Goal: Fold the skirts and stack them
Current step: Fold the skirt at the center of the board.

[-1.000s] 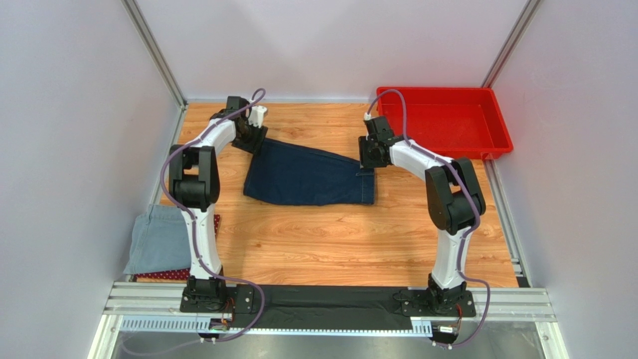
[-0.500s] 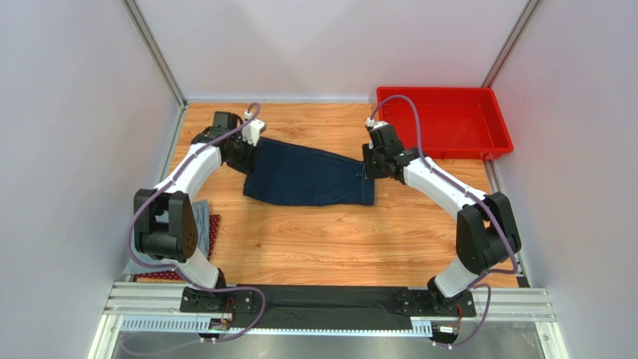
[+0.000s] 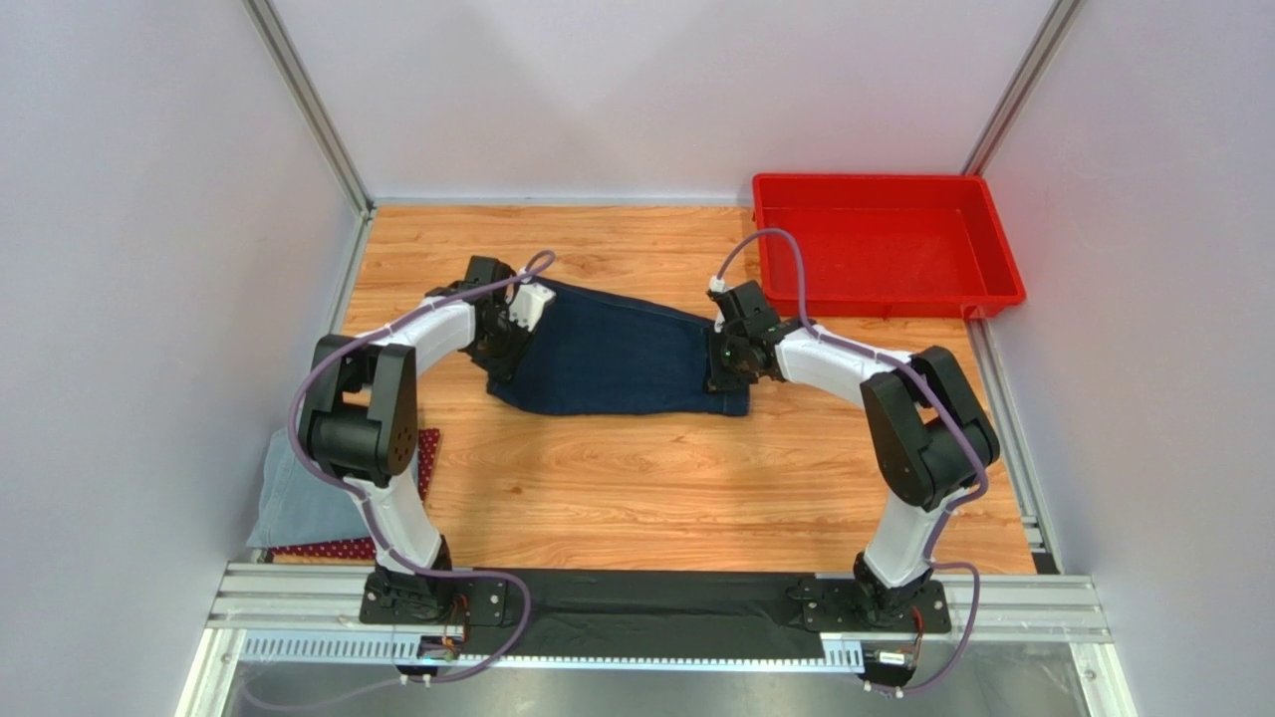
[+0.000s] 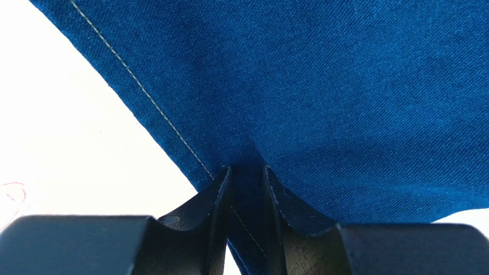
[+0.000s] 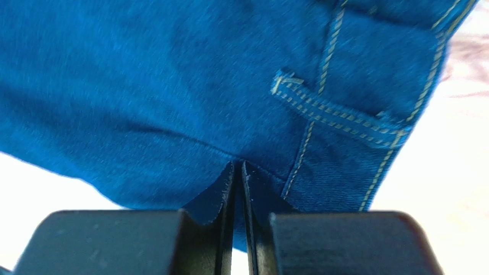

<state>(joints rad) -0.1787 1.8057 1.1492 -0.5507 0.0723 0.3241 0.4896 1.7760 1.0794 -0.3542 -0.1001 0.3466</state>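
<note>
While the navy skirt (image 3: 621,351) lay on the table (image 3: 674,478) with its long axis running left to right, we had the left gripper (image 4: 244,171) pinching its left end and the right gripper (image 5: 238,166) pinching its right end.

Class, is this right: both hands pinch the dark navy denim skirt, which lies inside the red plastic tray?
No. The left hand and right hand pinch the dark navy denim skirt, but it lies on the wooden table, outside the red plastic tray; see the top external view.
</note>
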